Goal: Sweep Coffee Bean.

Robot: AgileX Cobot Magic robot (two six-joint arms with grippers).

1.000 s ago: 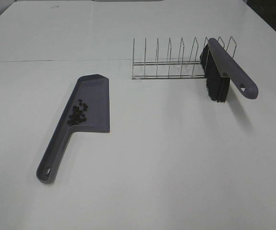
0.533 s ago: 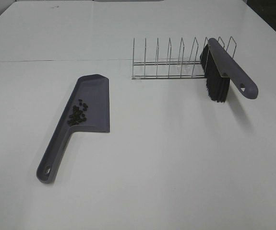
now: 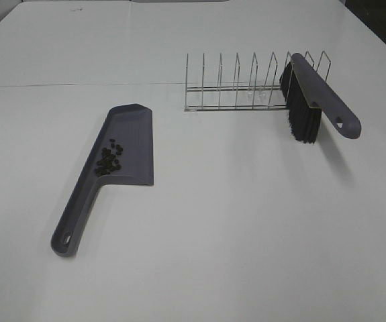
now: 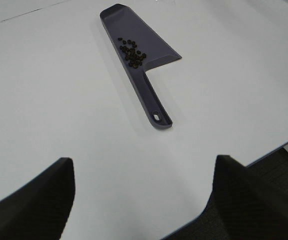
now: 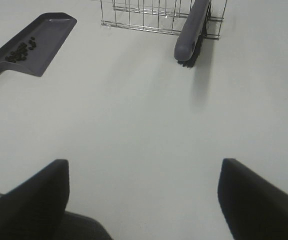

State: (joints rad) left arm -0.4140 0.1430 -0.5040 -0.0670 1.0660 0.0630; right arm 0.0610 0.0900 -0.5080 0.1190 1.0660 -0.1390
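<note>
Sweeping is looking finished: small dark coffee beans (image 3: 109, 159) are lying clustered in the grey plastic dustpan (image 3: 129, 144) toward the surface's left edge, grey black-bristled brush (image 3: 313, 100) is resting on the wire rack (image 3: 239, 87), and both fingers are standing open, empty.

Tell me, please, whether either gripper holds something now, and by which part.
Nothing is held. The left gripper and the right gripper are both open and empty, away from the dustpan and the brush.
</note>
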